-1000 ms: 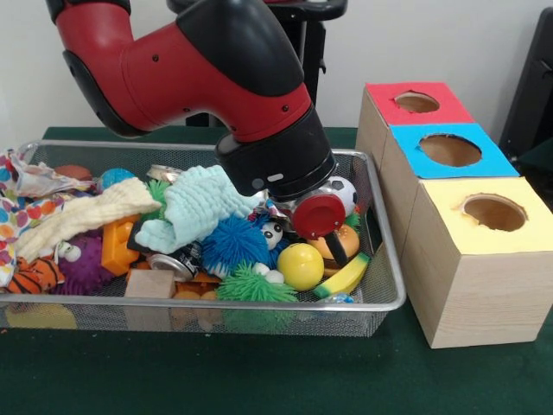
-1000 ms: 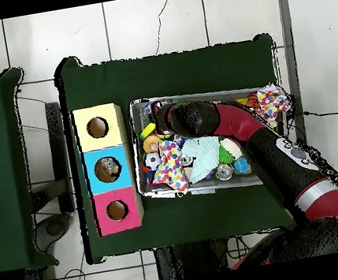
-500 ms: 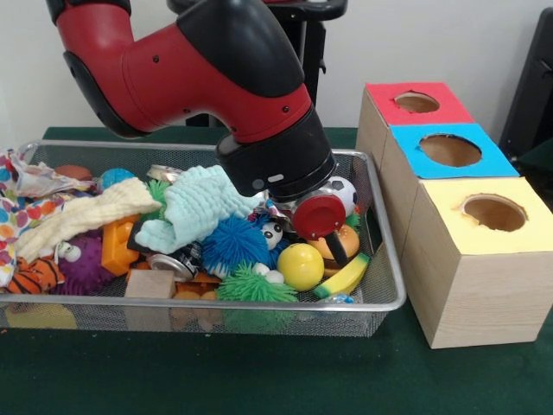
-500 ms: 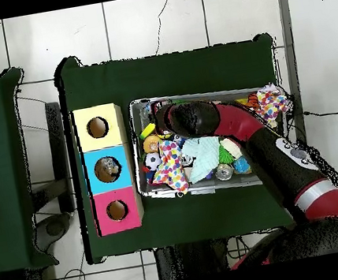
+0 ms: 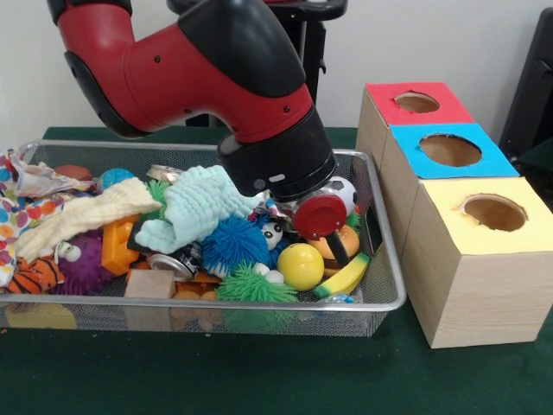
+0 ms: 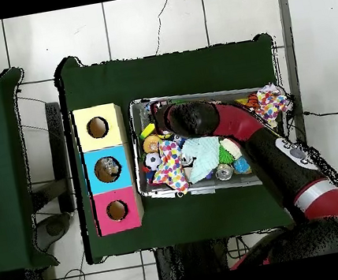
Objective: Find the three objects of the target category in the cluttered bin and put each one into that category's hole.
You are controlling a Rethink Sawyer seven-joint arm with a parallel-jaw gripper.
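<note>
The wire bin (image 5: 387, 275) is full of mixed toys, cloths and cans. My gripper (image 5: 304, 210) is low over the bin's right part, its tip showing below the black wrist and a red disc. Around it lie a soccer ball (image 5: 344, 192), a yellow ball (image 5: 301, 265), a blue spiky ball (image 5: 235, 242) and a light-blue cloth (image 5: 203, 203). Three wooden boxes stand beside the bin, each with a round hole: red top (image 5: 415, 102), blue top (image 5: 449, 149), yellow top (image 5: 492, 212). In the overhead view something lies inside the blue box's hole (image 6: 107, 169).
Also in the bin: a cream cloth (image 5: 82, 216), an orange block (image 5: 118, 245), a wooden block (image 5: 150, 284), a can (image 5: 177, 262), a purple ball (image 5: 86, 259), a yellow-green banana shape (image 5: 343, 278). A patterned cloth (image 5: 17, 194) hangs over the left rim. The arm (image 6: 273, 149) crosses the bin.
</note>
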